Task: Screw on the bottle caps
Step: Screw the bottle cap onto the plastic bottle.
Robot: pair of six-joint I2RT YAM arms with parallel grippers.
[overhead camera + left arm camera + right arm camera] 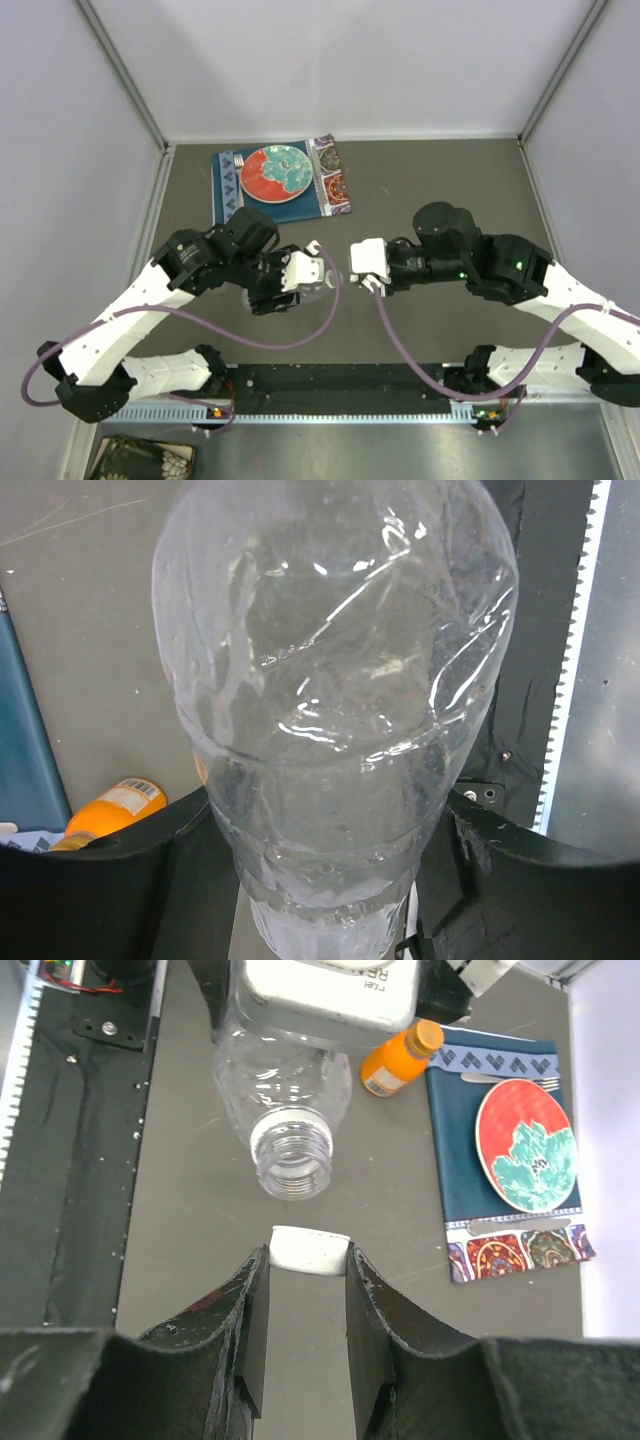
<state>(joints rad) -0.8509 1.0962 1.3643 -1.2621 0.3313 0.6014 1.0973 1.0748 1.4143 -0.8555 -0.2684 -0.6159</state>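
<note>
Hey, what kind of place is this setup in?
Likely a robot lab test cell: plain white partition walls box in a grey tabletop, and a left arm and right arm are bolted at its near edge.

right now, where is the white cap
In the right wrist view the white cap sits pinched in the right claw, just short of the open mouth of the clear bottle.
</note>
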